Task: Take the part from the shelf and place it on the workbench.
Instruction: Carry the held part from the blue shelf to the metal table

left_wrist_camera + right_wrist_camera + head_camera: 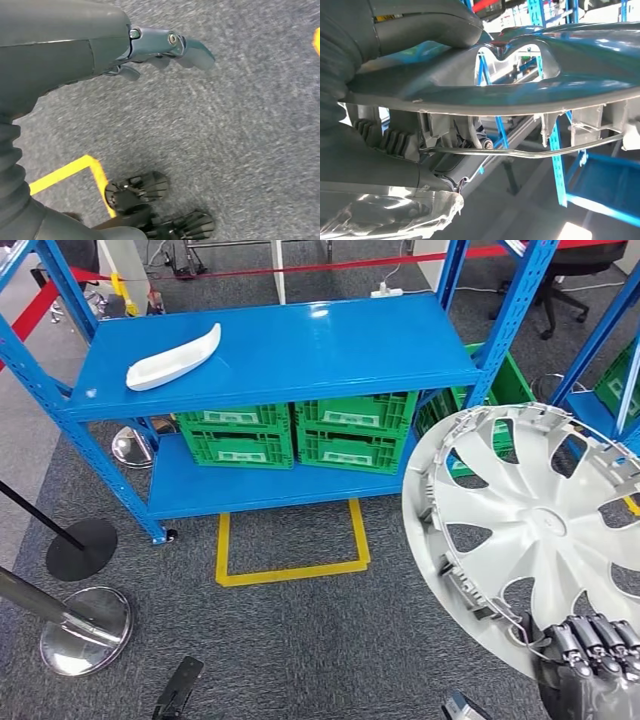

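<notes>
The right hand (592, 660) is gripping the silver wheel cover (540, 525) by its lower rim, dark fingers curling over the edge, and is holding it off the blue shelf rack (287, 350), to the right of that rack and in front of the neighbouring bay. So the first half of the job looks done: the part is off the shelf and in hand. What is left is the carry and the set-down, and no workbench is appearing anywhere around the rack, so I judge the robot is going to have to turn or walk before placing it.

A white curved part (173, 358) is lying on the rack's top deck near its left end, and green crates (298, 432) are sitting on the deck below. A yellow floor marking (293, 570) is lying on the carpet just in front of the rack.

The right wrist camera is giving a closer view of the back of the cover (508, 95), with its wire retaining ring (531, 152) and clips, and the thumb (425, 22) pressing across the rim. The fingers underneath are partly hidden there, so how firm the hold is remains uncertain.

The left wrist camera is looking at the carpet, showing the left hand (166, 47) hanging with its fingers extended, apart and holding nothing.
</notes>
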